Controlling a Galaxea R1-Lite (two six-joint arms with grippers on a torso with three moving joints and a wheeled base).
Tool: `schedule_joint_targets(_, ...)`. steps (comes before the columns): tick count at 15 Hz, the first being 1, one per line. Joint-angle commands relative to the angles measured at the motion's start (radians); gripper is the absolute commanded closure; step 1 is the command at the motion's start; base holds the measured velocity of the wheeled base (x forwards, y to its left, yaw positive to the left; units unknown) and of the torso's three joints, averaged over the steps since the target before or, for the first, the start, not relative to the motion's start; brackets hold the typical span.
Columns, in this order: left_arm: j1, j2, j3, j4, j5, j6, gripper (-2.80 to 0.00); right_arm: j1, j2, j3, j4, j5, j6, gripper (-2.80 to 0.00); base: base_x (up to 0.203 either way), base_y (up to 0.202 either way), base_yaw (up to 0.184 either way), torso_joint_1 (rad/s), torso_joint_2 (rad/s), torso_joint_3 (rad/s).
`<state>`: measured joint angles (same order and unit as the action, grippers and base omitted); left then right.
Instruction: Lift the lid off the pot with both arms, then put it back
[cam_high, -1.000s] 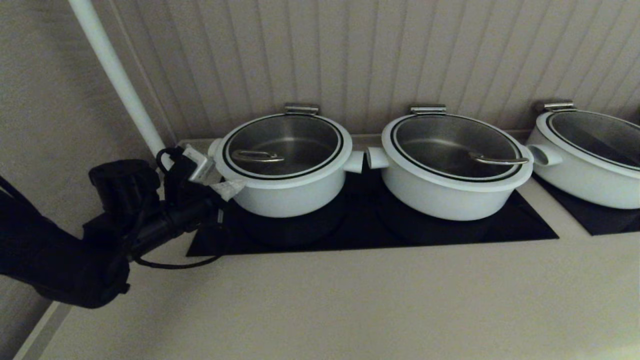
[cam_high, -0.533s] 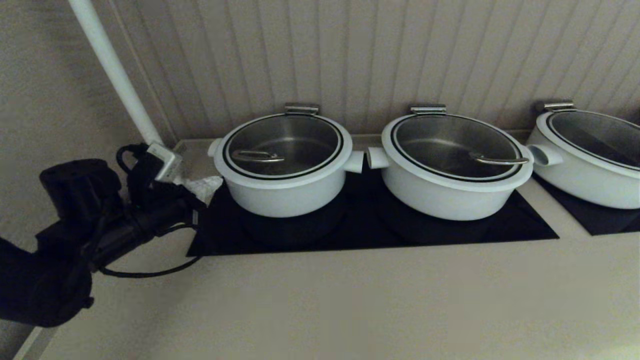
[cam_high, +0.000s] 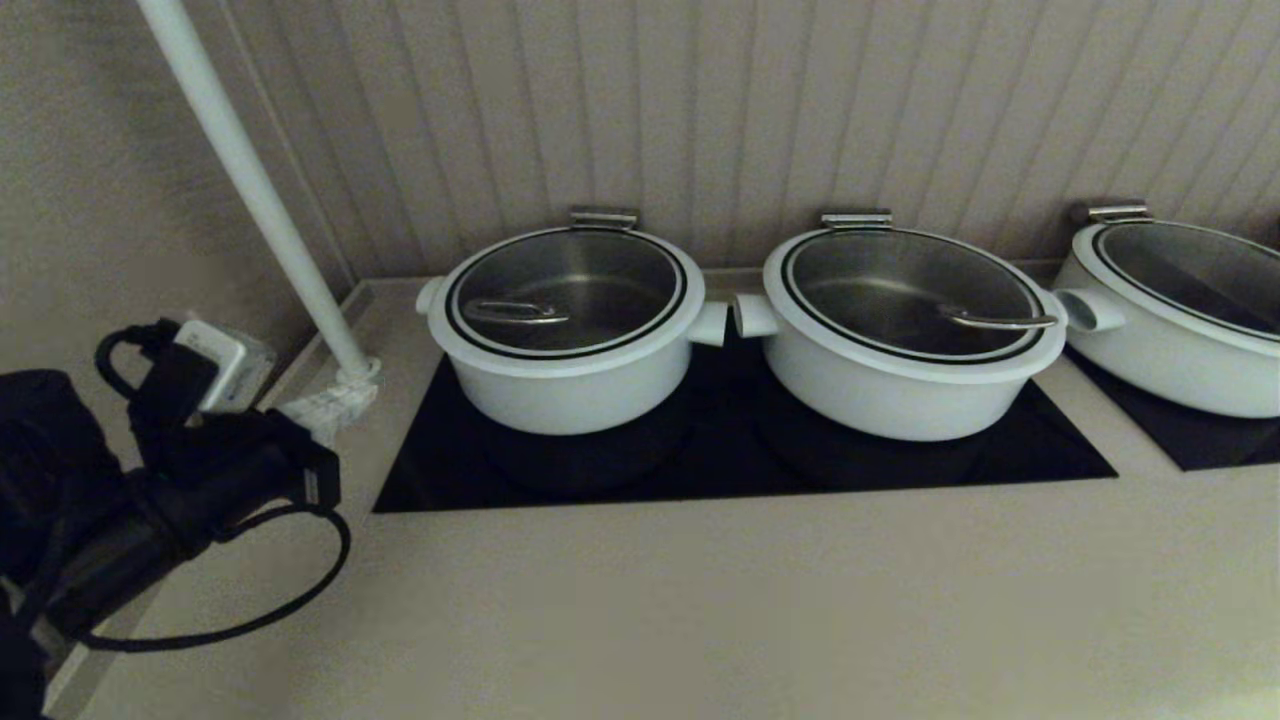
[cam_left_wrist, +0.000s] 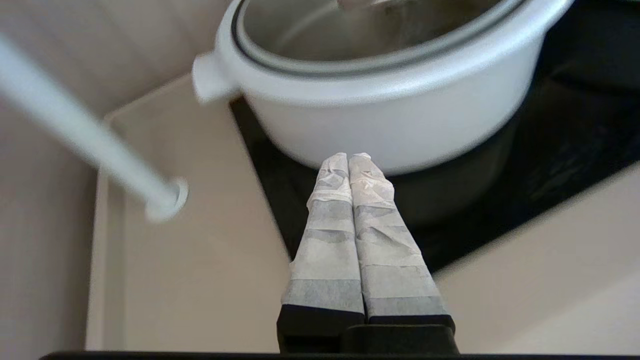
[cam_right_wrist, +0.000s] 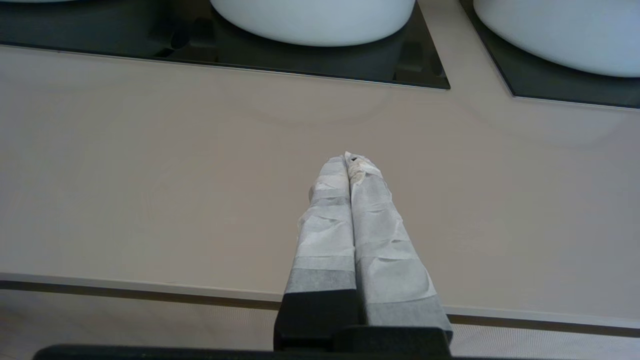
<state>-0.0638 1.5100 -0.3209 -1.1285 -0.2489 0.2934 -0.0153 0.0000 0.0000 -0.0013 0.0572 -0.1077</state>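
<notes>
The pot (cam_high: 565, 385), the small deep white one, stands at the left end of the black cooktop (cam_high: 740, 465). The glass lid (cam_high: 600, 285) sits closed on it, its steel handle (cam_high: 515, 312) towards the left. My left gripper (cam_high: 340, 402) is shut and empty, left of the pot and apart from it, beside the foot of the pole. In the left wrist view its tips (cam_left_wrist: 348, 157) point at the pot's wall (cam_left_wrist: 400, 115). My right gripper (cam_right_wrist: 348, 160) is shut and empty over the bare counter near its front edge; it is out of the head view.
Two wider white pots (cam_high: 900, 390) (cam_high: 1180, 360) with lids stand to the right. A slanted white pole (cam_high: 250, 180) meets the counter at the back left corner. A panelled wall runs behind. Beige counter (cam_high: 700, 600) stretches in front of the cooktop.
My left arm has pulled back to the left and towards the front, away from the pot's left side. The lid and pots have not moved.
</notes>
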Motion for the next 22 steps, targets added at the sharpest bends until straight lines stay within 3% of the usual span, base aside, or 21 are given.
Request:
schedule_joint_targets(1, 0.001, -0.124, 0.089, -0.007, 0.031, 0.002, 0.0, 0.0, 0.0, 0.0, 0.0, 0.001, -0.001, 0.0, 0.0, 0.0, 0.0, 0.0, 0.0, 0.0)
schedule_joint_targets(5, 0.001, -0.287, 0.241, -0.001, 0.156, 0.001, 0.0, 0.0, 0.0, 0.0, 0.0, 0.001, -0.001, 0.0, 0.0, 0.0, 0.0, 0.0, 0.0, 0.0)
schedule_joint_targets(8, 0.0, -0.398, 0.319, 0.037, 0.197, -0.006, 0.0, 0.0, 0.0, 0.0, 0.0, 0.001, -0.001, 0.0, 0.0, 0.0, 0.0, 0.0, 0.0, 0.0)
schedule_joint_targets(10, 0.004, -0.517, 0.32, 0.163, 0.2, -0.012, 0.0, 0.0, 0.0, 0.0, 0.0, 0.001, -0.001, 0.0, 0.0, 0.0, 0.0, 0.0, 0.0, 0.0)
schedule_joint_targets(17, 0.12, -1.126, 0.321, 0.824, 0.2, -0.058, 0.0, 0.0, 0.0, 0.0, 0.0, 0.001, -0.001, 0.0, 0.0, 0.0, 0.0, 0.0, 0.0, 0.0)
schedule_joint_targets(19, 0.146, -1.234, 0.321, 0.995, 0.202, -0.064, 0.0, 0.0, 0.0, 0.0, 0.0, 0.001, -0.001, 0.0, 0.0, 0.0, 0.0, 0.0, 0.0, 0.0)
schedule_joint_targets(22, 0.118, -1.272, 0.321, 1.075, 0.205, -0.071, 0.0, 0.0, 0.0, 0.0, 0.0, 0.001, -0.001, 0.0, 0.0, 0.0, 0.0, 0.0, 0.0, 0.0)
